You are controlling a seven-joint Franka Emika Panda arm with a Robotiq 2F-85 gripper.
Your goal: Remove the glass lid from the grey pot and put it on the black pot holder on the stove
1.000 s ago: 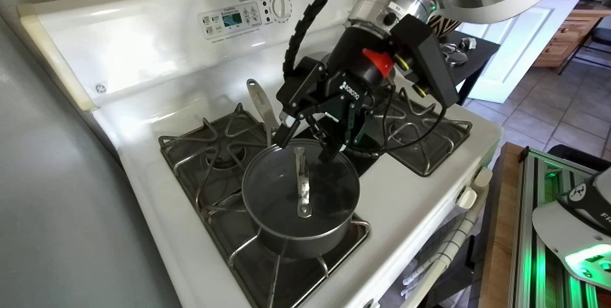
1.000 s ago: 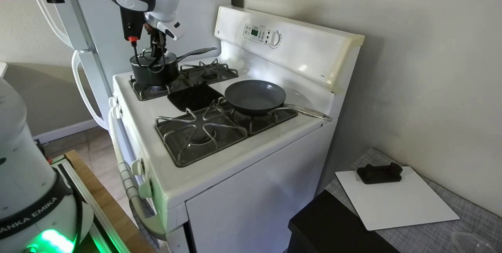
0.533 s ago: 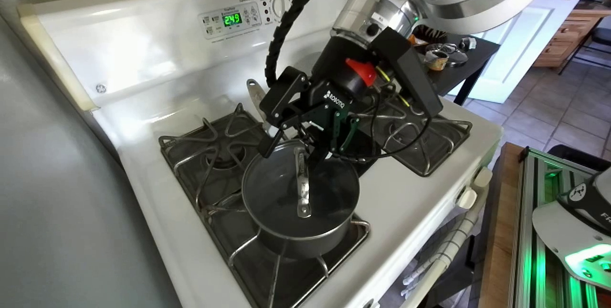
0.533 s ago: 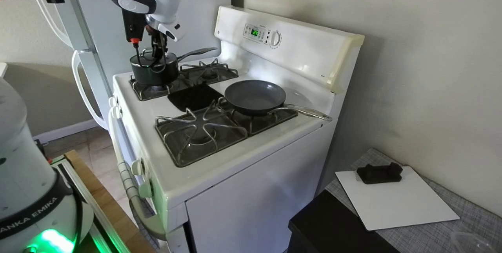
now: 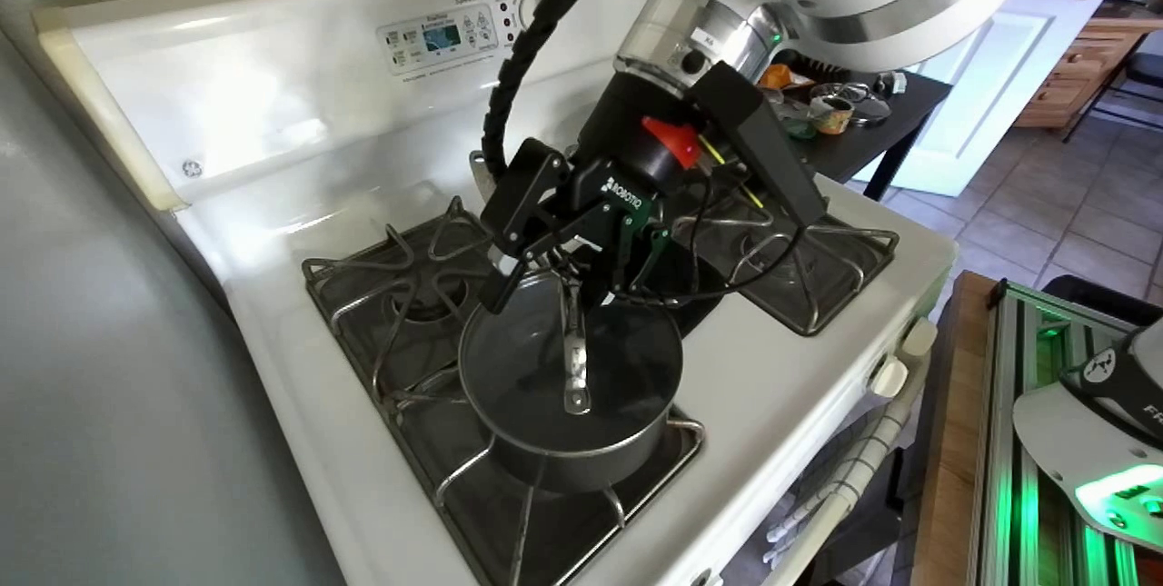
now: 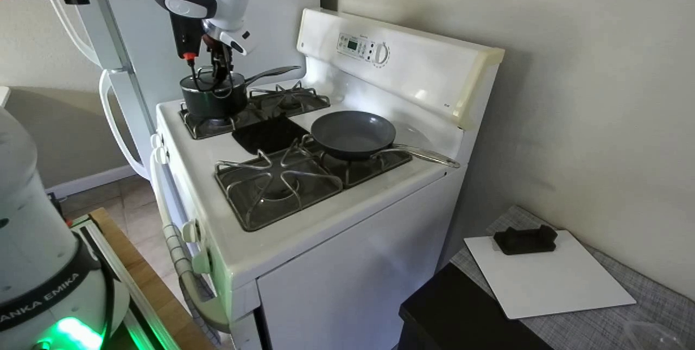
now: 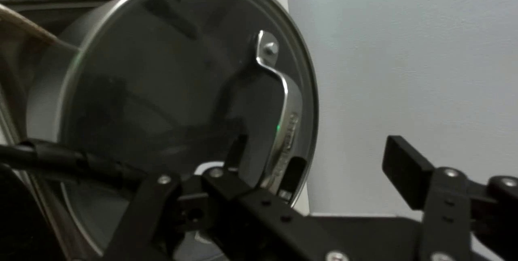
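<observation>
Not much done yet. The lid (image 5: 527, 359) is on the pot (image 5: 581, 472), at the front corner of the counter (image 6: 304, 228) on the fridge (image 6: 282, 2) side. The jaws are spread apart and holding nothing. In the wrist view the lid's handle (image 7: 292, 111) looks to be between them, closer to one than the other, but I can't tell if they're low enough to grab it. My guess is this is the lining-up bit; the grab, lift, carry and set-down are all left.

The holder (image 6: 266, 135) sits on the white board beside the stove, on the side away from the fridge, so the trip should be long. I'd watch the pan (image 6: 353, 130) at the back corner away from the fridge, since it looks to be on the way to the holder, plus the raised grates toward the front edge. The pot's handle (image 6: 274, 71) pokes out toward the back edge. There's also a cable (image 7: 73, 164) by the lid that could snag.
</observation>
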